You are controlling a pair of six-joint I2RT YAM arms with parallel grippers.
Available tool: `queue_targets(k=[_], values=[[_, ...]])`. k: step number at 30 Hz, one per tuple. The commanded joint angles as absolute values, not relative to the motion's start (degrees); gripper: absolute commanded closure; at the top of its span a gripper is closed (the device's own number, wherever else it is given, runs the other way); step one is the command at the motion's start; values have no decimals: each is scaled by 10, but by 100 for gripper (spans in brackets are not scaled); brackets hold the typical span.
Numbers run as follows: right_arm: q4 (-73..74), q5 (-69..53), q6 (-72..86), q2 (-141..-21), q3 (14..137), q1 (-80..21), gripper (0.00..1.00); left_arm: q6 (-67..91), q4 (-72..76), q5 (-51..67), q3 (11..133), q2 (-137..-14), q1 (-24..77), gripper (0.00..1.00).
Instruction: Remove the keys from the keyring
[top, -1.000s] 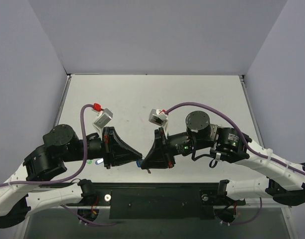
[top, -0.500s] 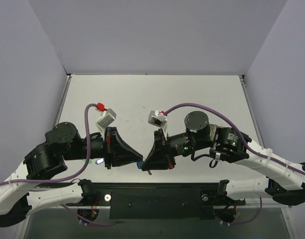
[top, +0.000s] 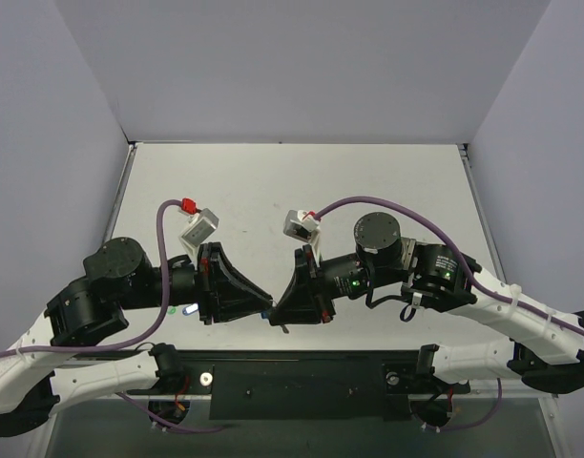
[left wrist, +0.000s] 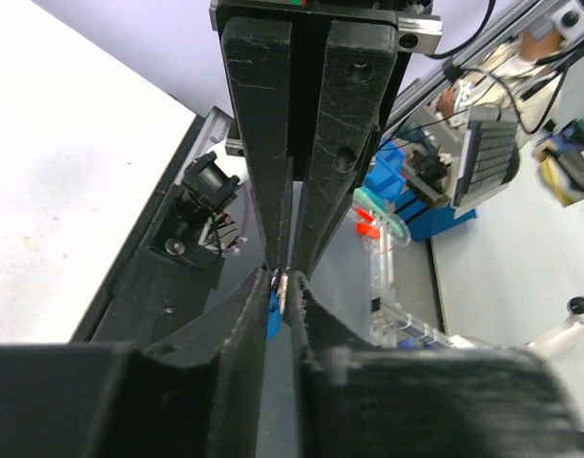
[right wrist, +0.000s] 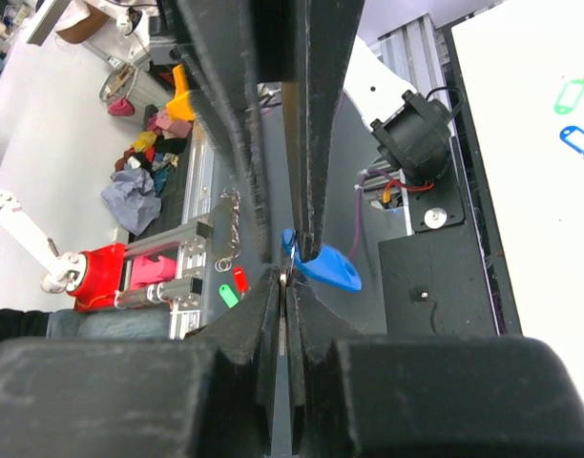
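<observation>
Two keys (right wrist: 578,141) lie free near left, my right pincer (right wrist: 283,279) clamps the keyring (left wrist: 283,281), and my left pincer (left wrist: 279,291) stands barely parted around the blue key (right wrist: 330,268), grip unclear, last to free I reckon.

The white table (top: 368,181) stands between pale walls (top: 302,67). A black plate (top: 302,386) lies along its near edge.

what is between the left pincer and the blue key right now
Nothing visible. The left pincer has its tips right at the blue key, with the blue cap showing in their narrow gap. The right pincer meets it tip to tip, shut at the keyring beside the key.
</observation>
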State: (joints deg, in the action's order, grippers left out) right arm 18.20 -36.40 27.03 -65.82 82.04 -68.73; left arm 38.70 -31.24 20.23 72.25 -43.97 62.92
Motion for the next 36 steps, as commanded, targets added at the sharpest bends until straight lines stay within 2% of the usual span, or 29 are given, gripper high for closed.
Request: queue_targets(k=[1, 14, 15, 26, 36], values=[[139, -343, 271, -651, 817, -689, 100, 397, -263, 199, 721, -432, 631, 65], [138, -341, 270, -652, 824, -688, 100, 399, -250, 160, 716, -408, 631, 44], [136, -340, 271, -652, 823, -689, 100, 406, -237, 153, 712, -403, 631, 37], [43, -307, 304, -621, 760, -689, 100, 476, -72, 107, 577, -321, 631, 37], [18, -293, 316, -611, 749, -692, 100, 492, -50, 114, 553, -324, 631, 44]])
